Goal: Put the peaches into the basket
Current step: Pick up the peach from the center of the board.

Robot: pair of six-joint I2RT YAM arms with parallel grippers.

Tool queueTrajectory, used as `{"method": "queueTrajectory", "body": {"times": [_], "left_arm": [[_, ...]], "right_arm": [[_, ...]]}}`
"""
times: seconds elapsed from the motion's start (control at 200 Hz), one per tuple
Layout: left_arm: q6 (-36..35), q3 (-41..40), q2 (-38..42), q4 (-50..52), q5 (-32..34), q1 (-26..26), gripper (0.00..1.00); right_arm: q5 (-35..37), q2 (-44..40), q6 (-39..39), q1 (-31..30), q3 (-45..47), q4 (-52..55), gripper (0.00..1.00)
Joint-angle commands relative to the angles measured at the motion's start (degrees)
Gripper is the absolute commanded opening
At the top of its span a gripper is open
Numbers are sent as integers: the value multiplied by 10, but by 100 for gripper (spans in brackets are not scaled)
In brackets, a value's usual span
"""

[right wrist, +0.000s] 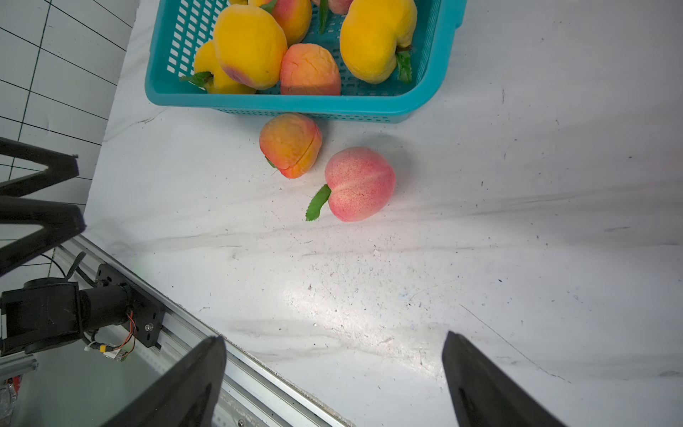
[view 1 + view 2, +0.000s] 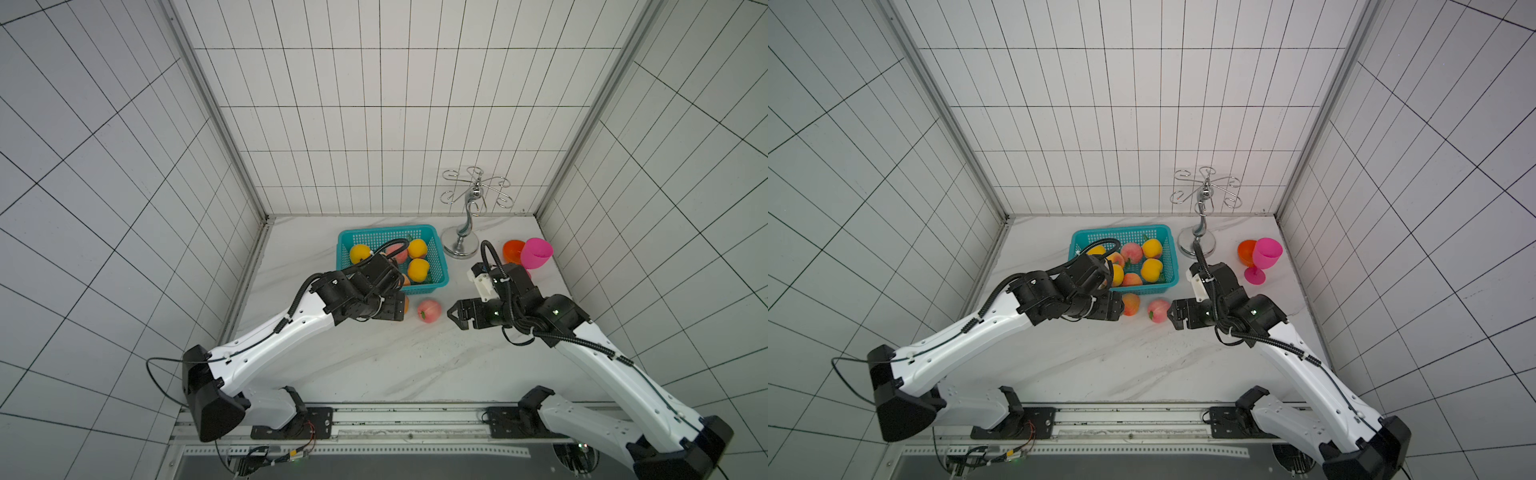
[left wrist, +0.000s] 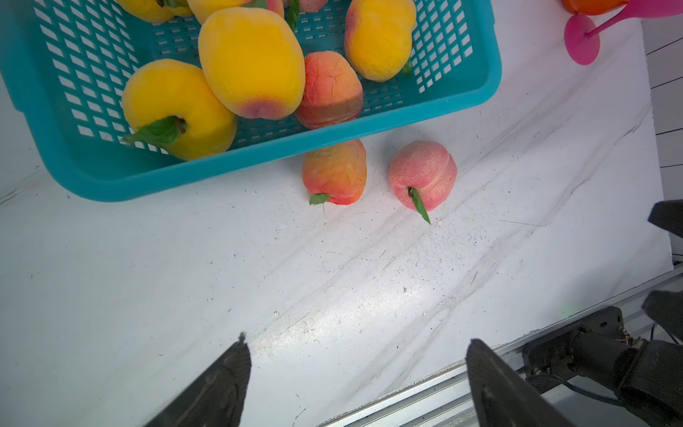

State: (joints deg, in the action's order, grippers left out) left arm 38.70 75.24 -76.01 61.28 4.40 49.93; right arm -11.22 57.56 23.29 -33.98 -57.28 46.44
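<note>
The white marbled tabletop [image 2: 374, 365] carries the turquoise basket [image 2: 386, 230] at its far side, toward my left arm. The basket holds several peaches, yellow [image 2: 1152, 248] and pink-blushed [image 2: 1131, 251]; the left arm's wrist hides part of the load in both top views, so I cannot count them. The left gripper [image 3: 358, 342] hangs above the table just in front of the basket's near wall, its jaws spread wide with nothing between them. The right gripper [image 1: 332, 337] faces it from the other side, its jaws also spread and empty. Two peaches lie loose on the table between the grippers. The orange-red peach [image 3: 334, 173] lies just beside the basket's near wall and nearer the left gripper. The pink peach [image 1: 358, 183] lies on its side just beside the orange-red one, leaf toward the table's front edge, near the right gripper's fingertips [image 2: 451, 311] but apart from them. Neither loose peach lies between the jaws of either gripper.
</note>
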Motion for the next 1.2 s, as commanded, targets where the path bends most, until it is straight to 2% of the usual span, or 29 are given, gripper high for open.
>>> {"method": "queueTrajectory", "body": {"times": [0.0, 0.335, 0.46, 0.754, 0.974, 1.194], "left_arm": [[-1, -28, 29, -27, -17, 2, 89], [-4, -133, 140, -42, -69, 2, 89], [-9, -156, 179, -41, -90, 2, 89], [-8, -209, 263, -59, -101, 2, 89], [-31, -223, 264, -66, -98, -9, 89], [-57, -219, 246, -71, -116, -48, 89]], "right_arm": [[42, 21, 38, -27, 17, -15, 95], [112, 84, 132, -106, 3, -61, 95], [135, 93, 165, -116, 20, -92, 94], [175, 134, 191, -135, 27, -109, 94], [183, 160, 201, -134, 63, -163, 95], [167, 213, 181, -116, 54, -196, 95]]}}
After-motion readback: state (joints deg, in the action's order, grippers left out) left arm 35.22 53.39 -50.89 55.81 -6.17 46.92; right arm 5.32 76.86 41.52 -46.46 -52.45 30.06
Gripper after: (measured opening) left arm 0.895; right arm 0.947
